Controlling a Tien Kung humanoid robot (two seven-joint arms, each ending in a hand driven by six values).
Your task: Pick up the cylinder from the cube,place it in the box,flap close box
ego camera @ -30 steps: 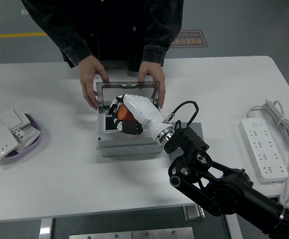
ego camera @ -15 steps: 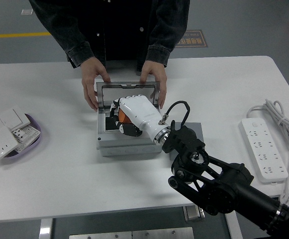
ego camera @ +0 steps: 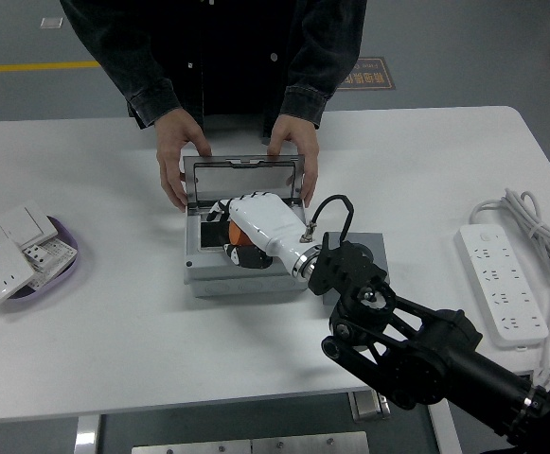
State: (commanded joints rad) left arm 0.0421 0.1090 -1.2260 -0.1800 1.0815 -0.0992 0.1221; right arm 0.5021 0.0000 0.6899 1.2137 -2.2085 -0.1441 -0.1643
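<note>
Lowering further since before, the right hand (ego camera: 252, 227) is gripping the orange cylinder (ego camera: 234, 231) inside the open box (ego camera: 241, 274), which a person's hands (ego camera: 178, 159) are steadying at 12 o'clock.

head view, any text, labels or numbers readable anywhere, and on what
Red and grey floor sign behind the person: there is print on it, too blurred to read.
White wall switches and sockets in the purple dish: markings too small to read.
White power strip, grey box, white robot hand: no legible text.
</note>
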